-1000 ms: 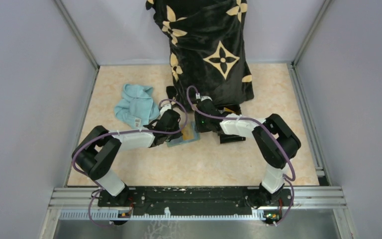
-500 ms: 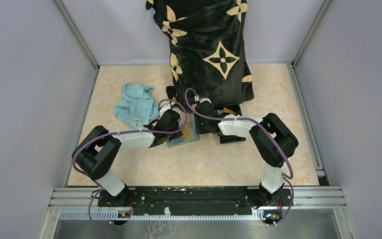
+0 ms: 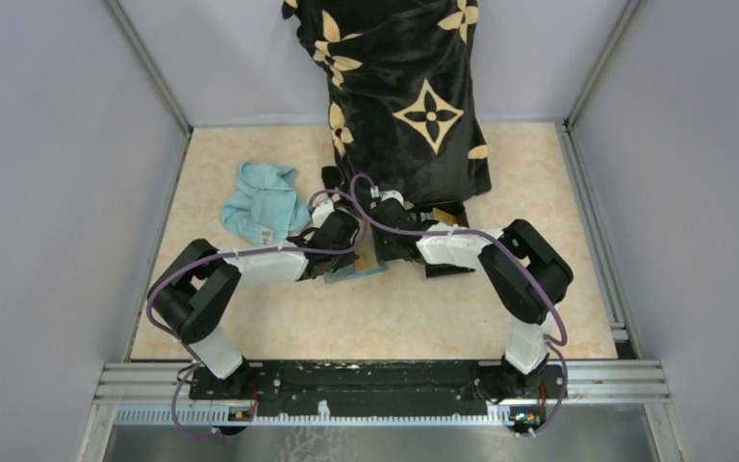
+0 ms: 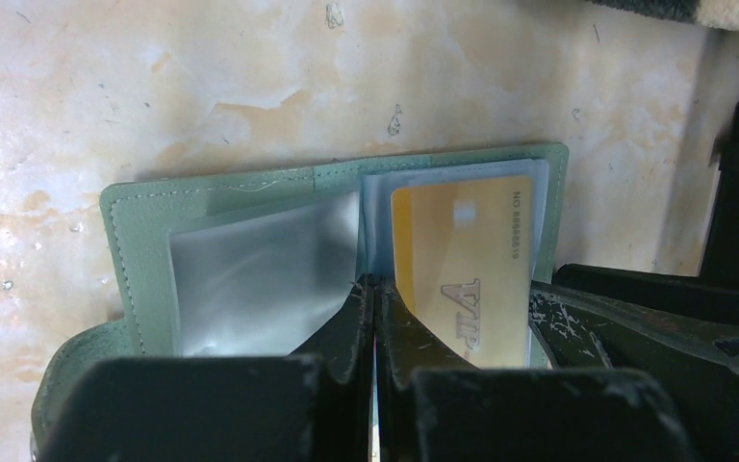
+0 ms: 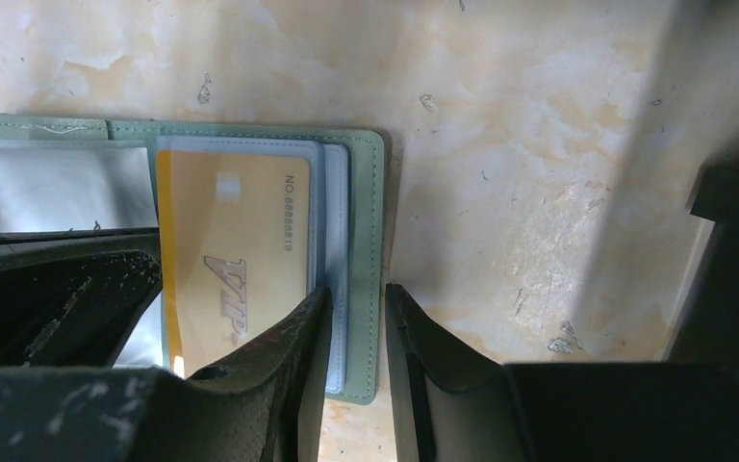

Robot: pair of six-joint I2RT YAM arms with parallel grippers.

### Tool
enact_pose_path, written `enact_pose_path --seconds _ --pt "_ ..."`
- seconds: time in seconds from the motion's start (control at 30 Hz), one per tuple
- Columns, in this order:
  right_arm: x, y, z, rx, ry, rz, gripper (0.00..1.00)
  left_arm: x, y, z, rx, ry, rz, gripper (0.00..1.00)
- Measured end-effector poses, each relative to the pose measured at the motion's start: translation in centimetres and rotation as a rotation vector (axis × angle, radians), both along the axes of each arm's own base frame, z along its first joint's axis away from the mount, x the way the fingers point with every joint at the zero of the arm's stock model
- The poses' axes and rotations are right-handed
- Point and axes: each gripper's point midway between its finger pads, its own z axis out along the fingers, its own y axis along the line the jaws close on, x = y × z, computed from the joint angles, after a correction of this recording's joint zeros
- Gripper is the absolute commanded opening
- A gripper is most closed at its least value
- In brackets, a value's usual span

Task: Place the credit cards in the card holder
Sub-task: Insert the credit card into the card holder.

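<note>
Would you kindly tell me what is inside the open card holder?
An orange VIP card sits in the right clear sleeve of the card holder; the left sleeve looks empty. The fingers cover the near part, so anything there is hidden.

The card holder (image 4: 140, 231) is sage-green, card (image 4: 462, 260) tan-orange, cloth (image 3: 404, 58) black with perhaps cream flowers

Tan-orange credit card (image 4: 462, 255) in a clear sleeve of the green card holder (image 4: 144, 221), large silver lettering "VIP" across its face, small line "NO." plus digits beginning 8888 along one edge, last digits unclear.
</note>
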Motion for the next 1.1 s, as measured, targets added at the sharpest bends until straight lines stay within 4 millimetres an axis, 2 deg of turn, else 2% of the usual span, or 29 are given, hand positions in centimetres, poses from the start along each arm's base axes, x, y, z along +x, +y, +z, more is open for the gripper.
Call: enact_pose_path --seconds 0.47,0.83,0.9,1.03,1.1 --pt "0.0 -0.1 0.0 -0.01 -0.004 -0.007 0.29 -0.1 0.0 0.0 0.026 -0.005 0.048 0.02" --pt "-0.2 -0.3 0.3 -0.053 -0.008 0.005 0.37 -1.6 0.7 0.4 0.074 0.009 0.038 0.19" --pt "-0.4 -0.4 0.3 -0.063 -0.005 0.012 0.38 -1.8 1.0 0.4 0.08 0.009 0.039 0.25" --pt "-0.4 -0.5 1.3 -0.067 -0.018 0.021 0.41 -1.9 1.4 0.8 0.085 -0.002 0.043 0.32" --pt "-0.4 -0.8 2.5 -0.067 -0.039 0.02 0.42 -2.0 1.7 1.0 0.087 -0.01 0.048 0.38"
